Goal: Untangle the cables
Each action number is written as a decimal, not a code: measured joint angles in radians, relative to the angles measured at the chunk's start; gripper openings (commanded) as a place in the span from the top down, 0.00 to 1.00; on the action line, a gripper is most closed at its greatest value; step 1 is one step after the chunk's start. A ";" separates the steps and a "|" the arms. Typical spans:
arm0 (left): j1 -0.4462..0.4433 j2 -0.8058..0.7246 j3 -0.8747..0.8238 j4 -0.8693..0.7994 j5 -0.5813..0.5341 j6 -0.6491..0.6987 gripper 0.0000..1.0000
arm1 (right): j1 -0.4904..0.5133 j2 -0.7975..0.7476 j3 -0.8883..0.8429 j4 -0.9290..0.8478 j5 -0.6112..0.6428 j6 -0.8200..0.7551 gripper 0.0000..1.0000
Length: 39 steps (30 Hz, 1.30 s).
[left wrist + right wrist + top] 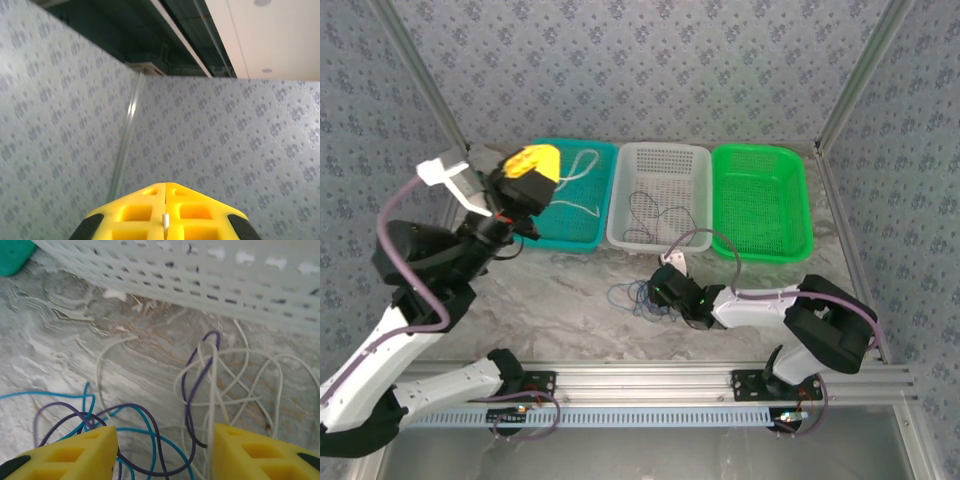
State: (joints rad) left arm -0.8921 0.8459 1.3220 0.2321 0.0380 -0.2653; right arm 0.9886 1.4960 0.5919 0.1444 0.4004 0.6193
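Cables (638,295) heaped in a loose knot on the tabletop (570,290), directly under the fingers of the right gripper (667,287). From the right wrist: blue, purple-dark and whitish strands criss-crossing in the gap, fingers half open, nothing held. Just inside the finger on the right of that view, a whitish strand (212,390) running straight up, with a purple loop (192,390) crossing beside it. White basket (210,270) close ahead of the fingertips.

Over on the other side: left gripper (532,160) raised above the teal basket (582,238), pinched shut, a sliver of white showing in the seam. By the look of it, that is the whitish cable (582,180) trailing below it into that basket. Dark cable (655,212) lying in the white basket, beyond the right gripper.

Reading the layout: sorting partly done, two strands out, the knot yet to be cleared. Step in hand: picking the next strand out of the pile.

Next move, as a call: drop lower, close on one strand alone, the upright whitish one or the purple loop, well clear of the crossings. Then lift slowly and let it slide free. Risk: nipping two strands together and dragging the whole knot along.
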 measured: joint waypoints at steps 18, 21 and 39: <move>0.110 0.004 -0.046 -0.069 -0.155 0.203 1.00 | 0.004 0.006 0.019 -0.018 -0.027 0.017 0.45; 0.184 0.035 -0.052 -0.077 -0.156 0.192 1.00 | 0.006 0.006 0.024 -0.022 -0.031 0.017 0.45; 0.718 0.280 -0.315 -0.065 -0.011 -0.131 1.00 | 0.012 -0.013 0.031 -0.082 -0.030 0.017 0.45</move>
State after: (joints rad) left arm -0.1745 1.1255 1.0073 0.1673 0.0269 -0.3962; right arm 1.0004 1.4830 0.6231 0.0628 0.3702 0.6365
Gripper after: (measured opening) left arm 0.043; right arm 0.558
